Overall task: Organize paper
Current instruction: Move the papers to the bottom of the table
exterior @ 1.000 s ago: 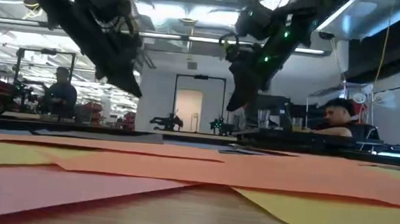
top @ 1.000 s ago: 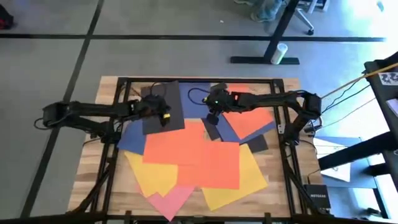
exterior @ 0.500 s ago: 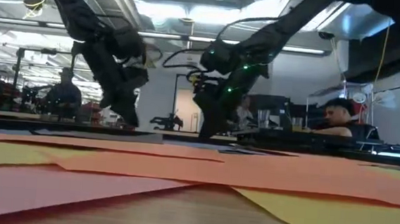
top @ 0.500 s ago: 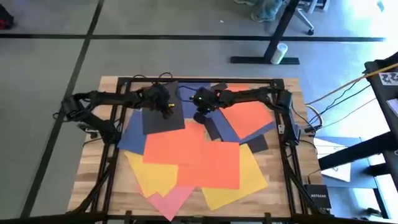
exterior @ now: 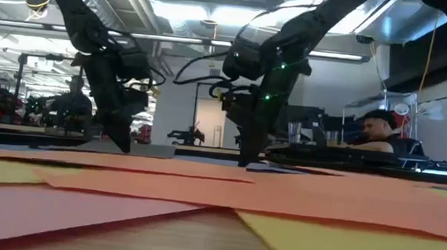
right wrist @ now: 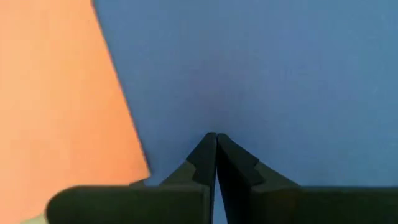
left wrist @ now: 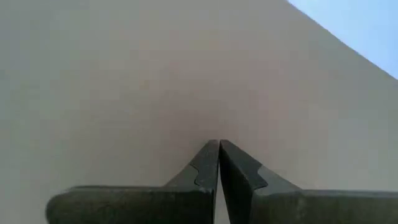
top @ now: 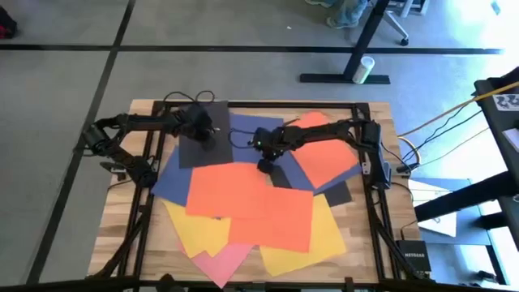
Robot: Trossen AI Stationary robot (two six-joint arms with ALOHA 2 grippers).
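Large paper sheets overlap across the table: a black sheet at the far left, navy blue sheets, orange-red sheets, yellow sheets and a pink sheet near the front edge. My left gripper is shut with its tips down on the black sheet. My right gripper is shut with its tips down on a navy blue sheet, just beside the edge of an orange-red sheet. My left gripper presses its shut fingertips down on the black sheet's flat face, away from the edges, coming from above. The sheet lies flat on the pile. My right gripper presses its shut fingertips down on the navy blue sheet's face, close to the orange-red sheet's edge, coming from above. That sheet lies flat.
A black metal frame borders the wooden table on all sides. Another dark sheet pokes out at the right. People sit in the room beyond the table.
Both grippers have come down from above the pile until their tips meet the paper. My left gripper has ended on the black sheet, which has slid a little toward the far left. My right gripper has gone toward the table's left and near edge onto the navy blue sheet.
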